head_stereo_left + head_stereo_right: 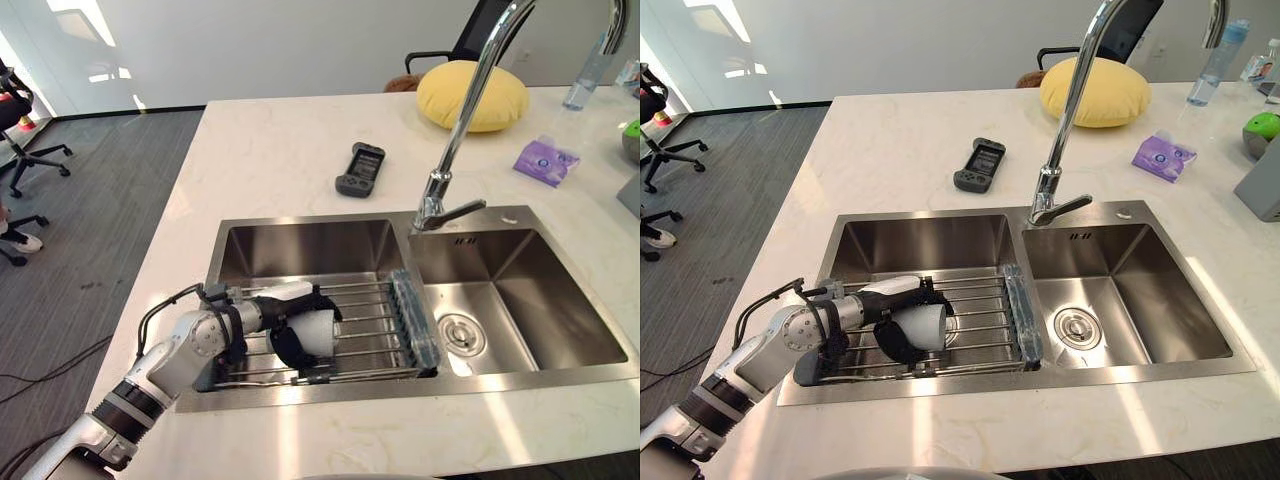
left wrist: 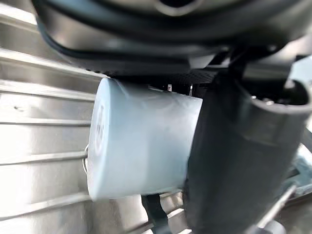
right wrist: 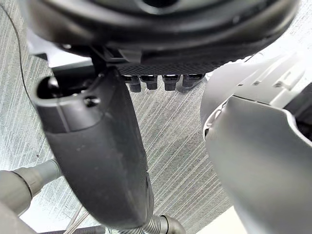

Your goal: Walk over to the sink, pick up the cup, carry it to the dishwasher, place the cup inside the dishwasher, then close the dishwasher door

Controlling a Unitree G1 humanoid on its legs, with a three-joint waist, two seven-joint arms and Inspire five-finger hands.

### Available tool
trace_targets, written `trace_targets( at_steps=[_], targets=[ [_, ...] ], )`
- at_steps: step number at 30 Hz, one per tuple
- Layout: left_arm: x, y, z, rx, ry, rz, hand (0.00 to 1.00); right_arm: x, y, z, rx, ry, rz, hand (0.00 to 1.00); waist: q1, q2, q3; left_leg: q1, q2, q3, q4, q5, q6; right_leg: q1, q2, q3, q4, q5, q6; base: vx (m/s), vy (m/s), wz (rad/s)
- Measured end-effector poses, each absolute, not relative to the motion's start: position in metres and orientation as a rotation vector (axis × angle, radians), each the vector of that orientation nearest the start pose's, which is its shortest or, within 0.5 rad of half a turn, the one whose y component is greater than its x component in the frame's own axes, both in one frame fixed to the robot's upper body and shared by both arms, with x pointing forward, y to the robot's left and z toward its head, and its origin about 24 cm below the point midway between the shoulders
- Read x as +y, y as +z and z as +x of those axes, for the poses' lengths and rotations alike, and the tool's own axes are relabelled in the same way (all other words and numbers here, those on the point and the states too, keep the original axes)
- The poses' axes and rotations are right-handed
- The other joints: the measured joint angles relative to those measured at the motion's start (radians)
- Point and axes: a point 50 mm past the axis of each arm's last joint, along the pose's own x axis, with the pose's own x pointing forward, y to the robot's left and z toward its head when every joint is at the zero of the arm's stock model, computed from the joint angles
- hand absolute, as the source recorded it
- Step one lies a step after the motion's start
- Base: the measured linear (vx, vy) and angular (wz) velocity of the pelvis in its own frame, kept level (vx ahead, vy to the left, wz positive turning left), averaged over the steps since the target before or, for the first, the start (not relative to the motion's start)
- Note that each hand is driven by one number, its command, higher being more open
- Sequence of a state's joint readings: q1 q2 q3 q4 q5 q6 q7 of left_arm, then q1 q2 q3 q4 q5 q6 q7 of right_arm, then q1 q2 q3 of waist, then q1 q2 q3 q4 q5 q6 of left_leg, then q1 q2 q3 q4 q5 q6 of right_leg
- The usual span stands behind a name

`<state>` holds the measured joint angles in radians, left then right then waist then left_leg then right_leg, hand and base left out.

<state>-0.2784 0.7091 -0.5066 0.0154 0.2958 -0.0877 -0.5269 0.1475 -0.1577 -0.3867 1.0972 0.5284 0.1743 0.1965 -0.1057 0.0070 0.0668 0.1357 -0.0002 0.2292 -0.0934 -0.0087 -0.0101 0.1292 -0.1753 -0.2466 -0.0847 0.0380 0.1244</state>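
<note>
A white cup point(image 1: 318, 333) lies on its side on the wire rack point(image 1: 375, 330) in the left basin of the steel sink point(image 1: 300, 226). My left hand point(image 1: 268, 311) reaches into that basin from the lower left, and its dark fingers and thumb curl round the cup. Seen from the left wrist, the cup point(image 2: 141, 151) sits pinched between the thumb and the fingers, its base turned outward. My right hand point(image 3: 102, 161) hangs over grey carpet in the right wrist view, fingers relaxed and holding nothing.
A tall curved faucet point(image 1: 455, 140) rises between the two basins. On the pale counter behind lie a dark handheld controller point(image 1: 360, 168), a yellow cushion point(image 1: 472, 95), a purple pack point(image 1: 545, 160) and a bottle point(image 1: 590, 70). Office chairs point(image 1: 20, 120) stand at far left.
</note>
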Motion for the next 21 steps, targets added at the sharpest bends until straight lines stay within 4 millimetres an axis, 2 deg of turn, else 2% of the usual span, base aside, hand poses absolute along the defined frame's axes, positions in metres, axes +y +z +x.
trace_targets(
  at_steps=[3, 7, 11, 13, 16, 18, 21],
  targets=[
    [0.151, 0.06, 0.26, -0.005, -0.967, 1.116, 0.0, -0.238, -0.164, 0.045, 1.119, -0.581, 0.697, 1.0, -0.005, 0.006, 0.003, -0.001, -0.001, -0.002, 0.0, 0.0, 0.0, 0.0, 0.0, -0.001, 0.0, 0.0, 0.0, -0.03, -0.036, 0.02],
    [0.154, 0.052, 0.25, -0.063, -0.876, 1.057, 0.0, -0.237, -0.164, 0.044, 1.127, -0.579, 0.702, 1.0, -0.004, 0.013, 0.006, -0.005, -0.001, -0.016, 0.0, 0.0, 0.001, 0.0, 0.0, -0.009, 0.0, 0.0, 0.0, -0.01, -0.005, 0.05],
    [0.158, 0.053, 0.242, -0.113, -0.657, 0.768, 0.0, -0.239, -0.165, 0.042, 1.114, -0.599, 0.723, 1.0, 0.011, 0.012, 0.008, -0.022, -0.002, -0.036, 0.002, 0.004, 0.003, -0.005, -0.001, -0.03, 0.0, -0.001, -0.001, -0.02, -0.032, 0.15],
    [0.164, 0.064, 0.241, -0.178, -0.53, 0.672, 0.0, -0.241, -0.165, 0.041, 1.104, -0.608, 0.716, 1.0, 0.021, 0.012, 0.009, -0.027, -0.003, -0.047, 0.005, 0.007, 0.004, -0.001, -0.001, -0.042, 0.001, -0.001, -0.001, -0.01, -0.039, 0.16],
    [0.187, 0.105, 0.246, -0.35, -0.227, 0.415, 0.0, -0.244, -0.165, 0.037, 1.085, -0.646, 0.726, 1.0, 0.058, 0.012, 0.009, -0.043, -0.003, -0.075, 0.007, 0.015, 0.003, -0.001, -0.001, -0.066, 0.001, -0.001, -0.001, -0.03, -0.048, 0.28],
    [0.214, 0.138, 0.238, -0.519, -0.01, 0.217, 0.0, -0.245, -0.165, 0.034, 1.087, -0.656, 0.716, 1.0, 0.082, 0.012, 0.01, -0.056, -0.003, -0.102, 0.015, 0.019, 0.002, 0.003, -0.001, -0.091, 0.009, -0.01, -0.005, -0.03, -0.048, 0.4],
    [0.244, 0.164, 0.219, -0.681, 0.165, 0.07, 0.0, -0.241, -0.167, 0.028, 1.119, -0.65, 0.699, 1.0, 0.122, 0.01, 0.013, -0.059, -0.003, -0.155, 0.033, 0.019, 0.001, 0.023, -0.004, -0.139, 0.045, -0.044, -0.007, -0.03, -0.065, 0.5]
  ],
)
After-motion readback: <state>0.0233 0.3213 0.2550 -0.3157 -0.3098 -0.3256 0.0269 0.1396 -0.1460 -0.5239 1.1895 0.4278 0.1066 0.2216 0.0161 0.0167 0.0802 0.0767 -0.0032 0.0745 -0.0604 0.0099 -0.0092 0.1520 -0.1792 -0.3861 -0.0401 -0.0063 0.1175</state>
